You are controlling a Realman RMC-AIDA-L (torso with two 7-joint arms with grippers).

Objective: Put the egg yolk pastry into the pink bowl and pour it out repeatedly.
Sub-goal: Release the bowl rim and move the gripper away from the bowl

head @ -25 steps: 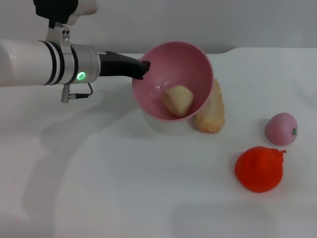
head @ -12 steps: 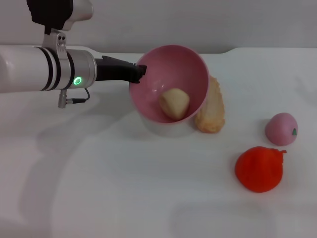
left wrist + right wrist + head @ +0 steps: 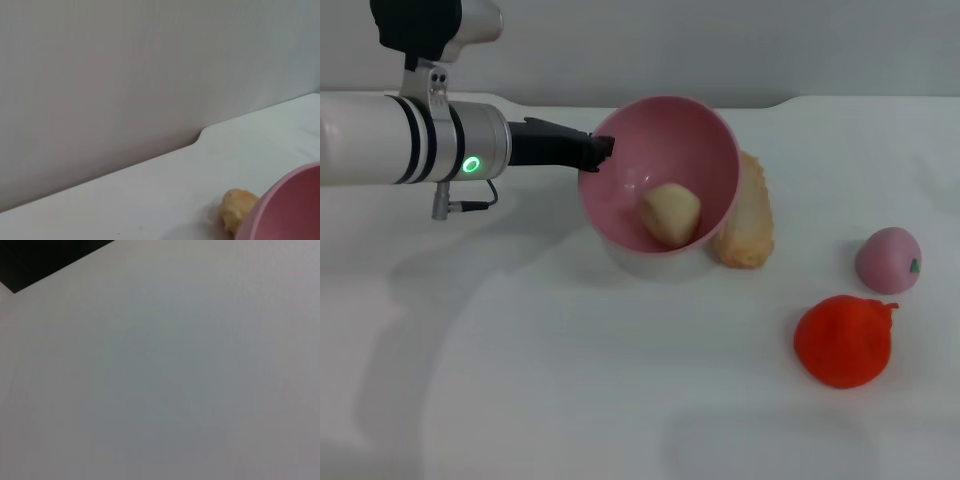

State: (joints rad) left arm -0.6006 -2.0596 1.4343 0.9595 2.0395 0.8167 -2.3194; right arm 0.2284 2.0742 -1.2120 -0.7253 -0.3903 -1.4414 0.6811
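Note:
The pink bowl (image 3: 695,145) is held off the table, tipped so its opening faces the head camera. My left gripper (image 3: 597,152) is shut on the bowl's left rim, its arm reaching in from the left. The egg yolk pastry (image 3: 670,213), a pale tan ball, rests inside the bowl against the lower wall. In the left wrist view a curve of the pink bowl (image 3: 290,210) shows, with the end of the long golden pastry (image 3: 237,207) beyond it. My right gripper is out of view.
A long golden crusty pastry (image 3: 748,222) lies on the white table (image 3: 570,380) right beside the bowl. A pink peach-like ball (image 3: 887,260) and an orange-red fruit (image 3: 842,340) sit to the right. A grey wall (image 3: 125,75) stands behind the table.
The left arm has drawn back slightly to the left and lowered the bowl a little. The bowl has tilted a bit less steeply, with the pastry still inside.

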